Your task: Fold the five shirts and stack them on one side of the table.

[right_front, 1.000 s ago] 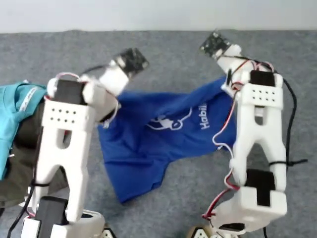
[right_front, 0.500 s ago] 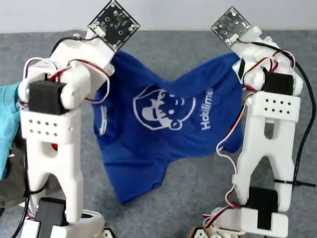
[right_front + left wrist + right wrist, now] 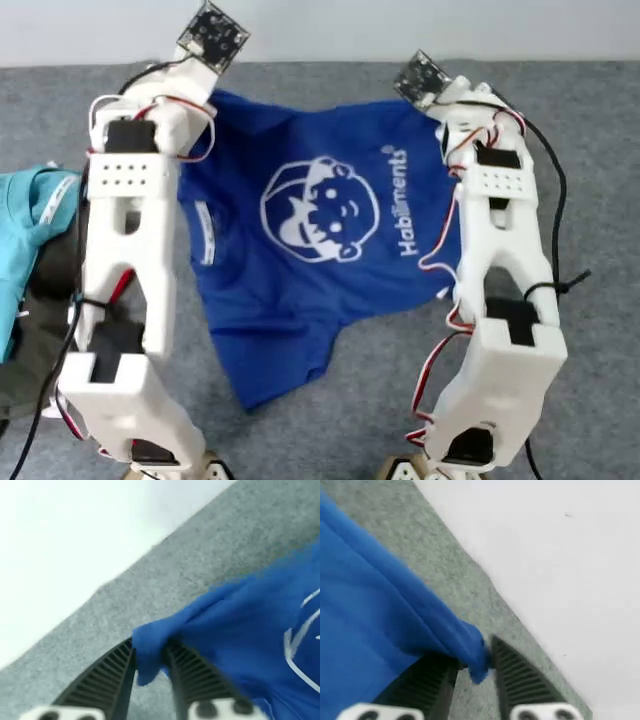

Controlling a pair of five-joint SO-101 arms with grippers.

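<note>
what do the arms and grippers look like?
Left arm and right arm: white shells, black servo blocks, rows of small holes, red, white and black wires. Black square boards at the wrists. Left gripper and right gripper: black ribbed fingers.

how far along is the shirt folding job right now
Done: a teal shirt and a dark garment lie piled at the table's edge beside the left arm; how neatly folded they are cannot be told. In hand: the left gripper and right gripper each pinch the far edge of the blue shirt, spread print-up. Left: it looks unfolded and is not on the pile.
</note>
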